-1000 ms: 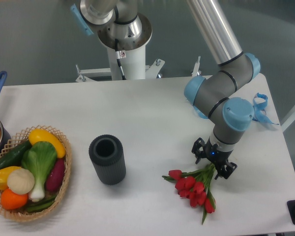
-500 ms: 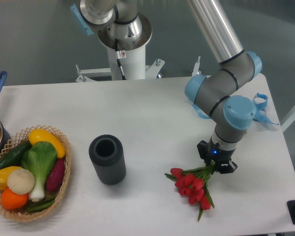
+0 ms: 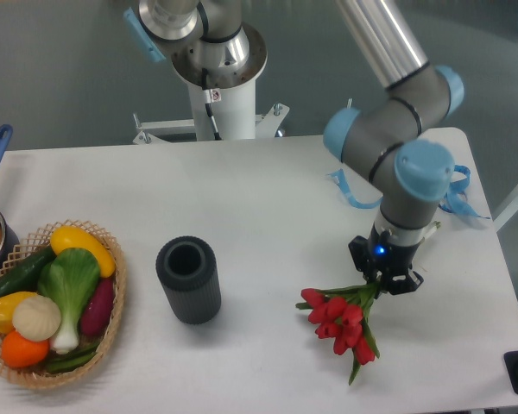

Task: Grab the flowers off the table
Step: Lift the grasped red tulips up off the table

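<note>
One fixed camera, looking down on the table (image 3: 268, 190). The gripper (image 3: 387, 280) sits near the right edge, toward the front, and its fingers are pinched in tight on the stem end of the flowers (image 3: 338, 317). The red blooms and leaves fan out down and to the left of the claw, just over the white top. Whether they are clear of the surface or brushing it, I cannot tell from this angle.

Handling call: this bunch looks feather-light and floppy. The thin stems will bend, and the heads droop and swing if the arm jerks. The tied stems are the right place to take hold, since they are firm enough to pinch and nothing delicate gets crushed. Squeeze the blooms and you would likely mangle them. The main risk is a slim stem slipping out of the pinch.

Against the earlier shots, a second ago the fingers stood spread astride the stems. Now they have closed, the wrist has shifted up and a touch right, and the bouquet has followed, with its heads pulled right and rotated. That reads as the lift beginning.

Elsewhere, the dark cylinder (image 3: 189, 279) stands at mid-front, and the vegetable basket (image 3: 55, 304) is by the left edge. The blue ribbon scraps (image 3: 456, 191) lie near the right edge.
</note>
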Tool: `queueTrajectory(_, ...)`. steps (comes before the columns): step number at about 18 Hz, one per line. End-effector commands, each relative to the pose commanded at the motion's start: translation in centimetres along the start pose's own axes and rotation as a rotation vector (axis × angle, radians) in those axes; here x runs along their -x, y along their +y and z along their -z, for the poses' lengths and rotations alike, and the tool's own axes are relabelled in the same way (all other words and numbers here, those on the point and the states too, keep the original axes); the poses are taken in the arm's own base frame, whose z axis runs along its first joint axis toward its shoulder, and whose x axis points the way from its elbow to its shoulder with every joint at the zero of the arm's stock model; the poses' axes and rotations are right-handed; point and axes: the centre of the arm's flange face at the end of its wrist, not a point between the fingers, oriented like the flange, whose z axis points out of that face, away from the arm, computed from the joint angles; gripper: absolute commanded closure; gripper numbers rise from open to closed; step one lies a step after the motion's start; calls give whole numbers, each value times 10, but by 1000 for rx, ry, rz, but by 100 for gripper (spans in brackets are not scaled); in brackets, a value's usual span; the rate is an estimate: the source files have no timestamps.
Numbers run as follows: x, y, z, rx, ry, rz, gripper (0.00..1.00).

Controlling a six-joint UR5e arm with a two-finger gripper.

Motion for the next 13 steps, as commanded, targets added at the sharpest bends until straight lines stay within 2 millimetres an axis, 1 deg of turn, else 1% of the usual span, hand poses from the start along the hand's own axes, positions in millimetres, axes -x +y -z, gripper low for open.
queueTrajectory(1, -2, -7, 6, -38, 0, 9, 87)
queueTrajectory(4, -11, -36, 52, -162, -29, 79, 87)
queueTrajectory(6, -17, -49, 70, -254, -23, 98, 87)
queueTrajectory(9, -19, -58, 92, -397, -1, 123, 87)
queueTrajectory(11, -16, -51, 105, -477, 10, 149, 87)
queueTrajectory(13, -13, -46, 113, -524, 19, 177, 87)
